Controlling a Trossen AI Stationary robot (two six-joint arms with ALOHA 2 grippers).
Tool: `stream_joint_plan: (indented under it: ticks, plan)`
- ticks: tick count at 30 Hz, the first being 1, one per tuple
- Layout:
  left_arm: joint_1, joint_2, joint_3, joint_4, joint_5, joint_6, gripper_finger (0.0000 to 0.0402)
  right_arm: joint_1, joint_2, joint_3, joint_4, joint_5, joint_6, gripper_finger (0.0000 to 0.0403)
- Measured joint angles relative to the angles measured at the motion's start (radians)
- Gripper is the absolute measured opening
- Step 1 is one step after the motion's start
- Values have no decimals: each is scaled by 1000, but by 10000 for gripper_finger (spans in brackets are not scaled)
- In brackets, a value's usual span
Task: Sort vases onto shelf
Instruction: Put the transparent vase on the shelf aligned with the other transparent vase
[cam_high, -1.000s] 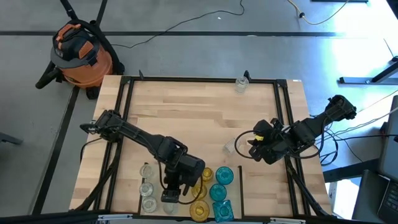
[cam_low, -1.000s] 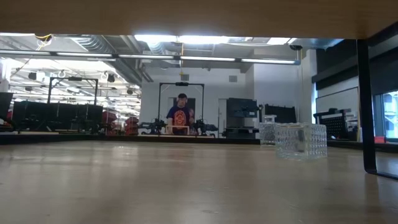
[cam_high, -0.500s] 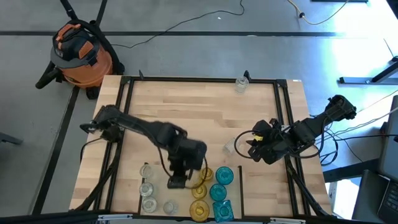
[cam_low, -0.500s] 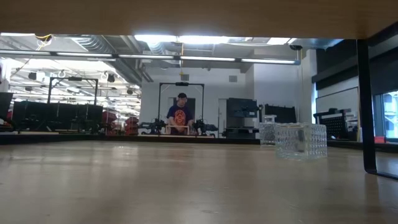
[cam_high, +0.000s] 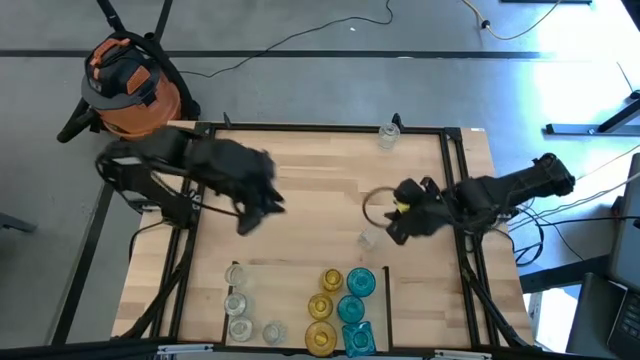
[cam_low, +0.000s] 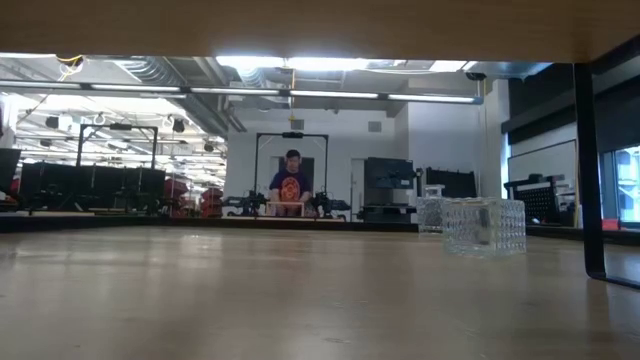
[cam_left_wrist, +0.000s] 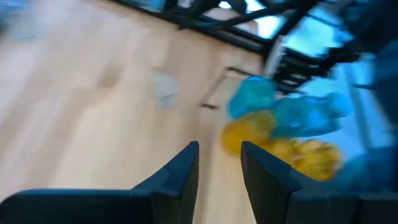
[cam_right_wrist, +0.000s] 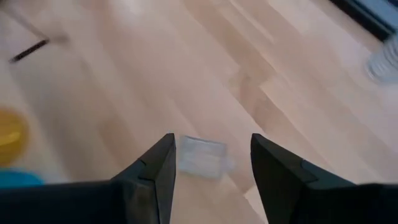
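Grey concrete floor and an orange shop vacuum (cam_high: 125, 85) beyond the desk; on it, the pale-wood shelf (cam_high: 310, 180) inside black frame rails (cam_high: 205, 200).

Near the front edge, rows by colour: clear vases (cam_high: 238, 303), amber vases (cam_high: 323, 305), teal vases (cam_high: 354, 295). Two clear ones not yet placed: a small square vase (cam_high: 367, 238) out on the open wood, and another clear vase (cam_high: 388, 134) at the far rail.

Left arm (cam_high: 215, 165) drawn toward the shelf's far-left corner, jaws a little apart and holding nothing.

Right arm (cam_high: 470, 200) reaching inward, jaws apart and well above the small square vase (cam_right_wrist: 200, 157); in the right wrist view the glass lies ahead, framed by the two fingers (cam_right_wrist: 152, 171), not clamped.

Step in hand, by the look of it: approach for a pick of that stray clear piece. Next move calls for easing down until the glass sits squarely between the jaws, closing gently on its flat sides, then lifting and carrying to the clear row at the front left.
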Motion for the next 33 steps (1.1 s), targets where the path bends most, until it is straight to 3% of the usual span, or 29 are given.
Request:
stream_joint_plan:
  ticks: [6,10,12,18,24,29,33]
  plan:
    - [0,-106,0,-203,-190,0,112,-230,-1,-95,-1,-220,2,168]
    - [1,-148,0,-270,-336,1,112,-393,2,-258,156,-477,0,168]
    - [18,-160,-1,-281,-364,25,112,-440,2,-334,273,-551,1,168]
    - [96,-180,-1,-304,-334,103,112,-523,1,-439,428,-593,31,175]
    - [192,-180,-1,-312,-271,212,112,-536,27,-465,435,-609,31,233]
    - [267,-179,-1,-312,-201,263,112,-535,117,-497,450,-718,25,276]
    - [291,-179,-1,-313,-153,278,112,-535,180,-520,504,-803,-14,282]
